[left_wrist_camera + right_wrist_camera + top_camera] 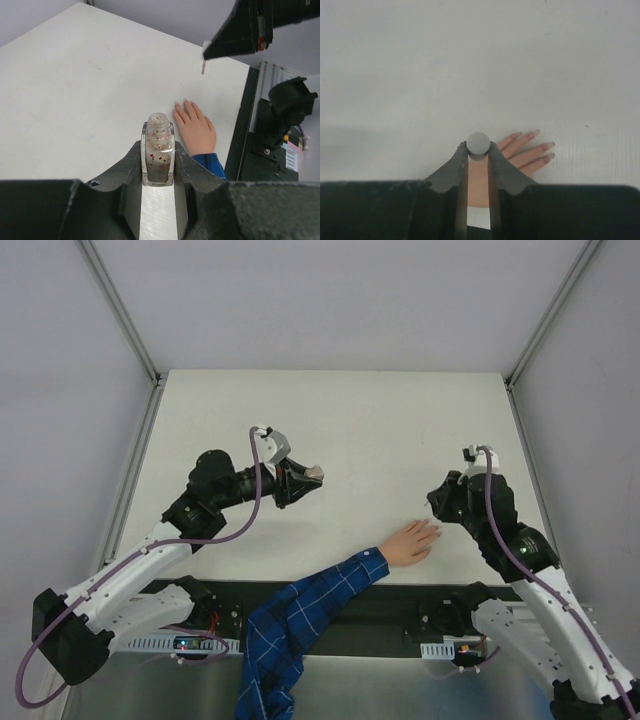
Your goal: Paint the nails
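Note:
A pale hand (pixel 410 542) with a blue plaid sleeve (pixel 320 605) lies flat on the white table (pixel 380 420), fingers pointing right and away. Its nails (pixel 536 133) show as small pinkish tips in the right wrist view. My left gripper (pixel 303 480) (pixel 158 150) is shut on a clear bottle (pixel 158 142) of speckled glitter polish, held left of the hand. My right gripper (pixel 442 504) (pixel 478 146) hovers just above the fingertips, shut on a round grey cap (pixel 478 142). The cap's thin brush (pixel 202 67) hangs below it in the left wrist view.
Grey walls and metal frame rails (pixel 135 340) border the table on the left, right and back. Black base mounts with wiring (pixel 450 625) sit along the near edge, beside the sleeve.

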